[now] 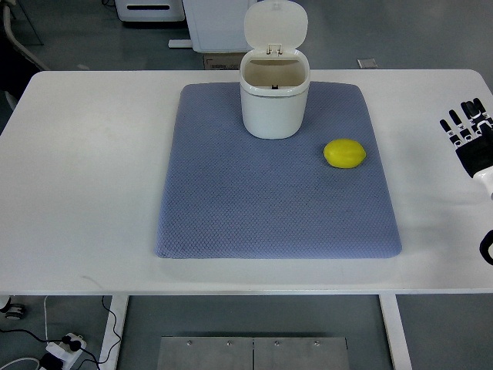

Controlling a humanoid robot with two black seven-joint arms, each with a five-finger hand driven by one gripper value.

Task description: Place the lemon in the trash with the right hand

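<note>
Right hand (471, 137) open, beside mat (231, 223)

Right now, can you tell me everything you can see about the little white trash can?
The trash can is small, white and looks like smooth plastic, with rounded sides. Its lid is flipped up and open on a hinge at the back, so you can see inside, which looks empty. It stands upright near the far edge of the blue mat. Nothing else touches it; the lemon lies apart, nearer and to the right.

Right robot hand (471, 139) cut off at the picture's right edge.
</note>
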